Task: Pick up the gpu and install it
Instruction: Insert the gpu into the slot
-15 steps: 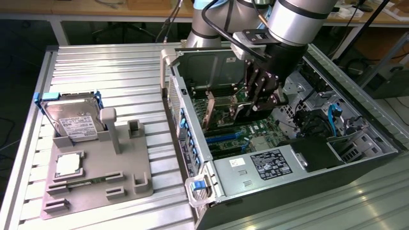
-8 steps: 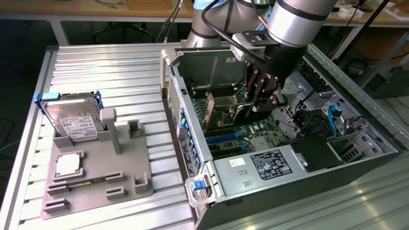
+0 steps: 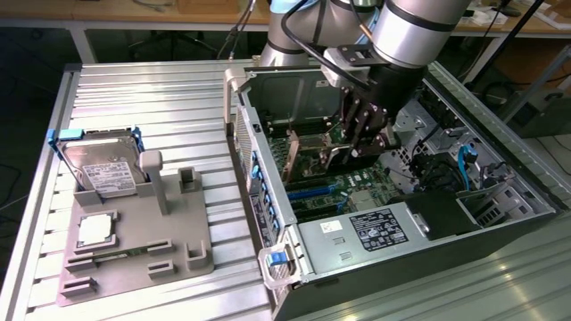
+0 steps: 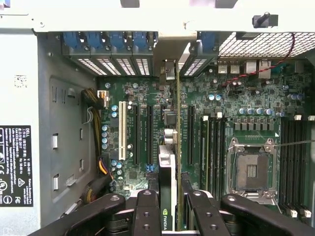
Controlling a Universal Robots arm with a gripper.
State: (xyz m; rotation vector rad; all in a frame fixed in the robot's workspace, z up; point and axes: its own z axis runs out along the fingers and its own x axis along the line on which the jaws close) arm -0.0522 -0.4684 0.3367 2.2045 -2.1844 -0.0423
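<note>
Green board, step in hand: I have the gpu (image 4: 172, 162) over the motherboard (image 4: 236, 105) inside the open computer case (image 3: 295, 271); I judge this the install stage, the card not yet seated.
Claw: the gripper (image 4: 170, 196) is clamped on the gpu, fingers (image 4: 147, 209) on either flat face, the card edge-on between them.
Card position: in the wrist view it lies along the expansion slots (image 4: 190, 132), its bracket end toward the blue rear clips (image 4: 110, 42); I cannot tell whether its edge touches a slot.
Next move calls for: a straight, square press, with the bracket meeting the rear opening.
Room: tight; case walls on both sides, memory slots (image 4: 214, 147) just beside, loose cables (image 4: 96, 98) near.
Outside: the hard drive (image 3: 103, 167) stands on the parts tray (image 3: 192, 221), well apart.
</note>
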